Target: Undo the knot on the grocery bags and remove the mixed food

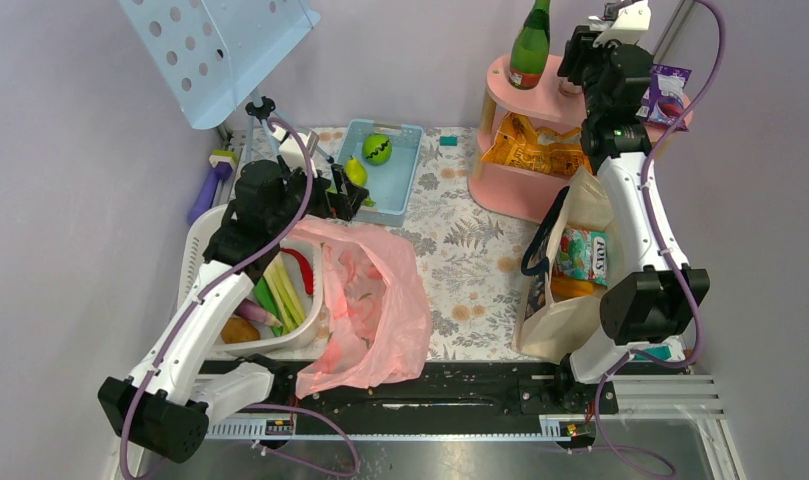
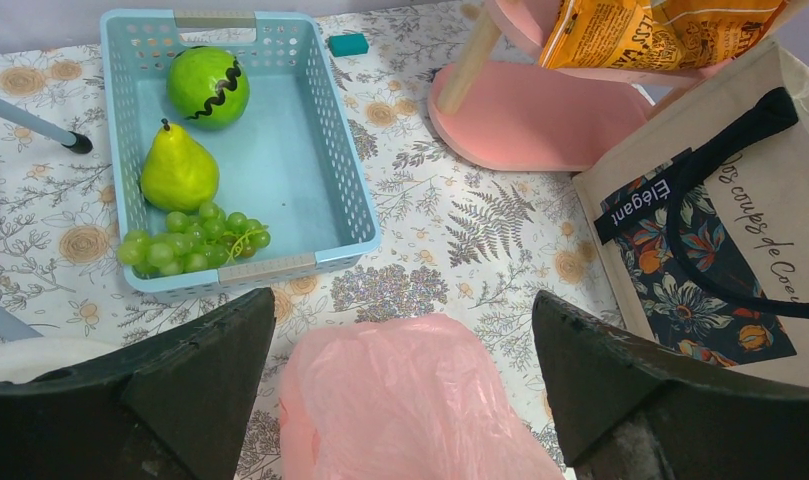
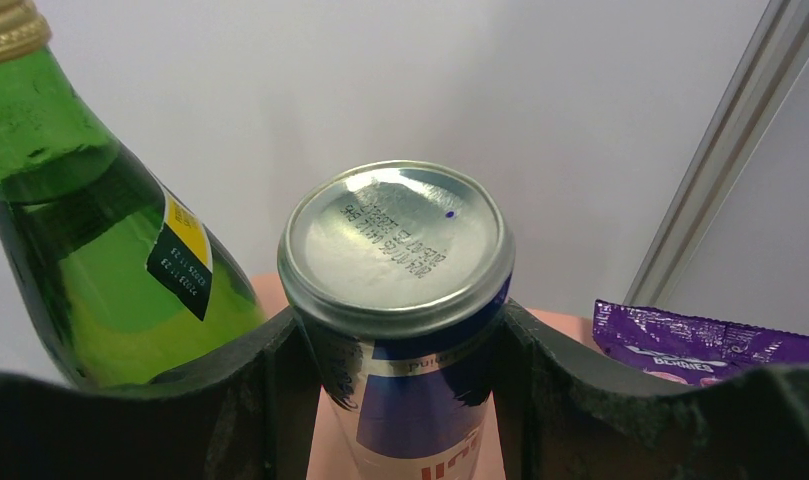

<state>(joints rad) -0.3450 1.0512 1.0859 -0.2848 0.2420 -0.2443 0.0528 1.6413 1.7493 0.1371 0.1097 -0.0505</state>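
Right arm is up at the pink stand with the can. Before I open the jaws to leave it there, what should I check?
1. Hold: the right gripper has fingers against both sides of the drink can. Ok.
2. Seating: whether the can's lower end rests on the pink stand is hidden by the fingers. Cannot tell.
3. Bottle room: the green bottle stands close beside one finger; contact unclear. Cannot tell.
4. Packet room: the purple packet lies apart on the other side. Ok.
5. Other arm: the left gripper is open, empty, above the pink bag. Ok.
6. Emptying: the canvas tote shows a snack packet inside. Not ok.
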